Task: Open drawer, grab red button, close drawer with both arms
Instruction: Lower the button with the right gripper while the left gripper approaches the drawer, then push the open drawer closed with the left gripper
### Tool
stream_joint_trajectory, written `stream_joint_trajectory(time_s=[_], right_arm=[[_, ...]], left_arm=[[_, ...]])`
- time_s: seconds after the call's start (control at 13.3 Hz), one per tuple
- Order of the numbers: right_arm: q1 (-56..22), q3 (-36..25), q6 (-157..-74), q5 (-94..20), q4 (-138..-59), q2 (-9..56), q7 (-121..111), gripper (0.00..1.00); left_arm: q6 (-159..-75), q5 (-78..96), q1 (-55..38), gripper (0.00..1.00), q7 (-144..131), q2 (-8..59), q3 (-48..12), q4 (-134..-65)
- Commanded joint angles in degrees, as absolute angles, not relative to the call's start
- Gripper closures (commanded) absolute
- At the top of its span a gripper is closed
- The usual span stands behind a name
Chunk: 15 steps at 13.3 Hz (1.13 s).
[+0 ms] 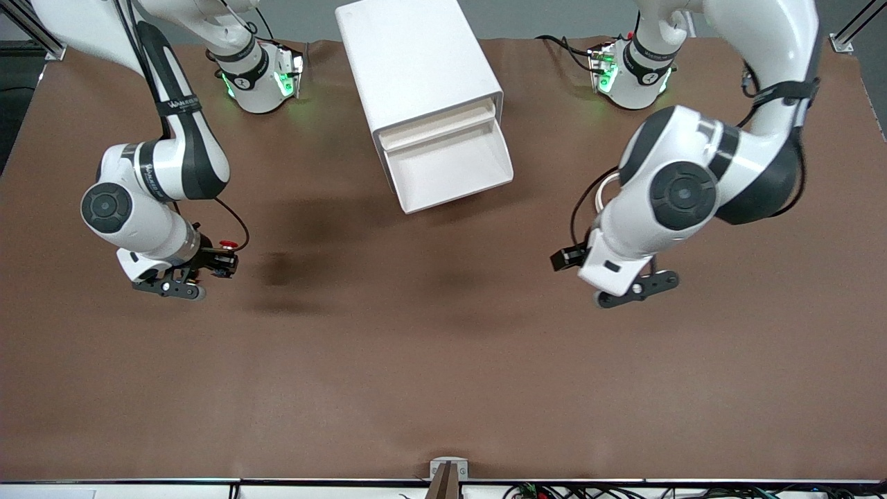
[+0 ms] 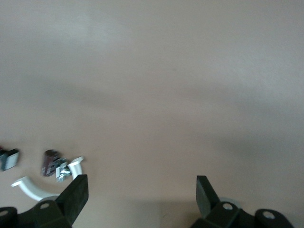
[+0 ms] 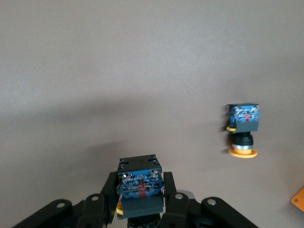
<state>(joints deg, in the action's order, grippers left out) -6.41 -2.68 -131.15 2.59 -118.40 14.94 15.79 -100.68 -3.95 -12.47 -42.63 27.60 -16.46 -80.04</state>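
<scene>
The white cabinet (image 1: 416, 62) stands at the robots' edge of the table, mid-way between the arms, and its lower drawer (image 1: 450, 166) is pulled out toward the front camera with its inside bare. Toward the right arm's end, my right gripper (image 1: 208, 269) hangs over the table, shut on the button (image 1: 226, 254). The button's red cap shows in the front view, and its black-and-blue body (image 3: 140, 185) sits between the fingers (image 3: 172, 197). My left gripper (image 1: 637, 289) hovers over bare table toward the left arm's end, open (image 2: 142, 194) and holding nothing.
A yellow-capped button (image 3: 242, 128) lies on the table below the right gripper, with an orange block's corner (image 3: 299, 199) beside it. Under the left gripper lie a white curved piece (image 2: 28, 187) and small dark parts (image 2: 50, 162). The brown table (image 1: 443, 360) spreads wide toward the front camera.
</scene>
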Motion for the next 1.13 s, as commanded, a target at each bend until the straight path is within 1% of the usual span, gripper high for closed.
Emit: stream_joint_trajectory(time_s=[0.0, 0.08, 0.3, 0.45, 0.68, 1.06], right_arm=[[-3.8, -1.8, -136.3, 5.1, -122.4, 13.3, 15.6, 1.00], [-3.3, -1.8, -137.2, 5.4, -122.5, 13.7, 15.6, 1.00], [-1.7, -1.8, -140.2, 7.4, -122.3, 16.6, 15.6, 1.00], [-0.4, -1.7, -142.4, 8.0, -122.2, 18.8, 15.6, 1.00], [-0.2, -1.7, -143.9, 8.1, -121.4, 21.1, 15.6, 1.00], [0.2, -1.7, -144.2, 8.3, -118.7, 24.5, 15.7, 1.00]], left_arm=[[-110.7, -4.9, -12.2, 0.00, -39.0, 23.0, -17.6, -92.0], [-113.5, -4.9, -12.2, 0.00, -38.9, 22.2, -18.5, -95.2], [-119.4, -4.6, -12.7, 0.00, -40.1, 22.1, -22.9, -101.8], [-121.0, -4.1, -12.7, 0.00, -40.3, 22.6, -25.1, -104.6], [-121.1, -4.2, -14.1, 0.00, -45.5, 24.4, -28.4, -105.3], [-121.1, -4.2, -20.1, 0.00, -51.0, 26.2, -28.5, -105.4]])
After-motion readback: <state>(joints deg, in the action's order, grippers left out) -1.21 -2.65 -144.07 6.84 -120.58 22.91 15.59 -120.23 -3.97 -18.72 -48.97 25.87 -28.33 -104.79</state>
